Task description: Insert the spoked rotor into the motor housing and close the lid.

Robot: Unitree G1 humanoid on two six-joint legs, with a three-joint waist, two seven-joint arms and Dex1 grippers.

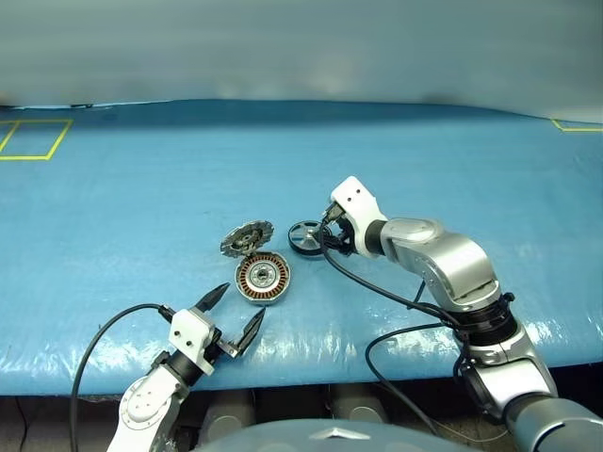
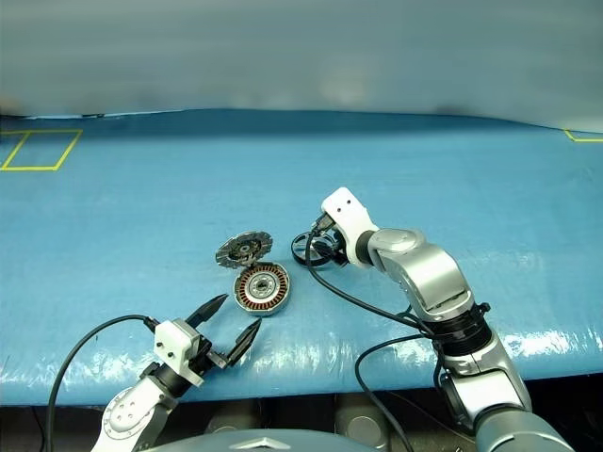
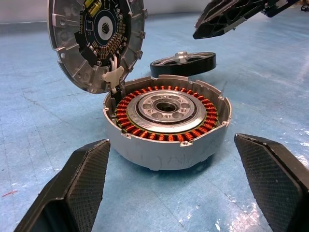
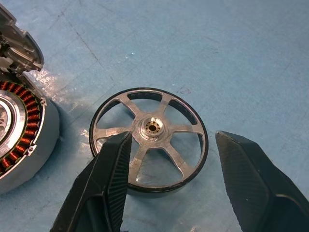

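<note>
Pick-up step: right claw spread over wheel, not gripping. Left claw wide, empty, near cup; lid up. Next: close on rim, lift.

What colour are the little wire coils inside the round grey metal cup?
Copper-orange, ringing the silver centre of the round grey metal motor housing. The left wrist view shows it best.

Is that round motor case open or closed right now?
Open. The lid stands tilted up from the housing's edge, so the copper windings inside are bare. The spoked rotor lies on the table beside it.
</note>
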